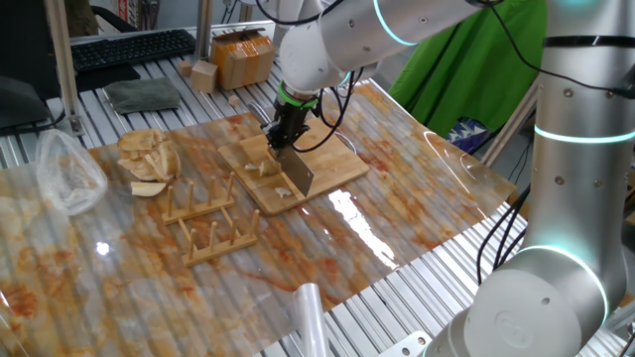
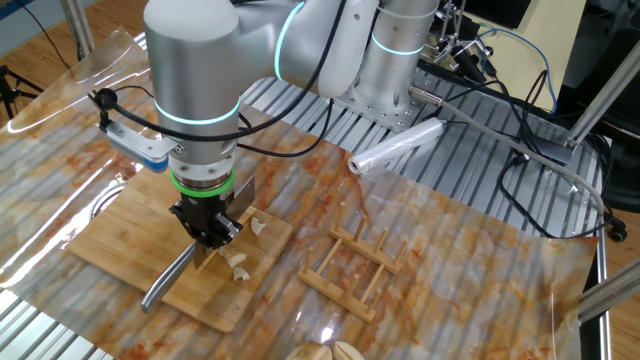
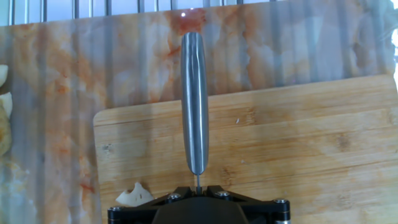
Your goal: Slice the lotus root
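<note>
A bamboo board (image 1: 332,164) lies on the marbled table sheet; it also shows in the other fixed view (image 2: 110,240) and the hand view (image 3: 298,137). Small pale lotus root bits (image 1: 262,167) lie on it, also seen in the other fixed view (image 2: 238,264). One bit (image 3: 134,195) lies beside the hand. My gripper (image 1: 283,134) is low over the board, shut on a steel knife. The blade (image 1: 299,174) slants down onto the board. The handle (image 2: 168,282) sticks out toward the board's edge, and runs straight ahead in the hand view (image 3: 194,99). The gripper (image 2: 208,232) stands right by the bits.
A wooden rack (image 1: 208,220) stands left of the board. A heap of tan slices (image 1: 149,159) and a plastic bag (image 1: 67,174) lie further left. A plastic roll (image 2: 395,148) lies by the arm's base. A wooden cube (image 1: 204,74) and a box (image 1: 243,55) are behind.
</note>
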You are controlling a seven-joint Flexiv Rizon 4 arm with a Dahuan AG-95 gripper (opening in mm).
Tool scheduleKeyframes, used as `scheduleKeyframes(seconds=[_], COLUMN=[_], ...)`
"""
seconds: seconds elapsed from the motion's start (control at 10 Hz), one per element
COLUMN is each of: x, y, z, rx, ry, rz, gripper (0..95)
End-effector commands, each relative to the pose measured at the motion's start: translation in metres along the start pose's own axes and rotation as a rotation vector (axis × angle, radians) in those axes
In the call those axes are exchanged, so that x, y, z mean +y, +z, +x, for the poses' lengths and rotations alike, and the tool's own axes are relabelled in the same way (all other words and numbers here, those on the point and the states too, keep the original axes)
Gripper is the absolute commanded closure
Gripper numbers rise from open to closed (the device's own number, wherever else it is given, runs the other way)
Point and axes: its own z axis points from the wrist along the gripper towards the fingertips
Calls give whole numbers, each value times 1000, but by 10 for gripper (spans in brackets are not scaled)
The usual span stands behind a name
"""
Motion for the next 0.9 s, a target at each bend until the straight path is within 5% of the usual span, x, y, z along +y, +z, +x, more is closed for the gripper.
scheduleKeyframes(seconds=[0.1, 0.4, 0.9], x=[-1, -5, -6], y=[8, -6, -9], z=[0, -1, -2], rx=[6, 27, 12], ry=[9, -1, -6], rz=[-5, 0, 9], gripper=[950, 950, 950])
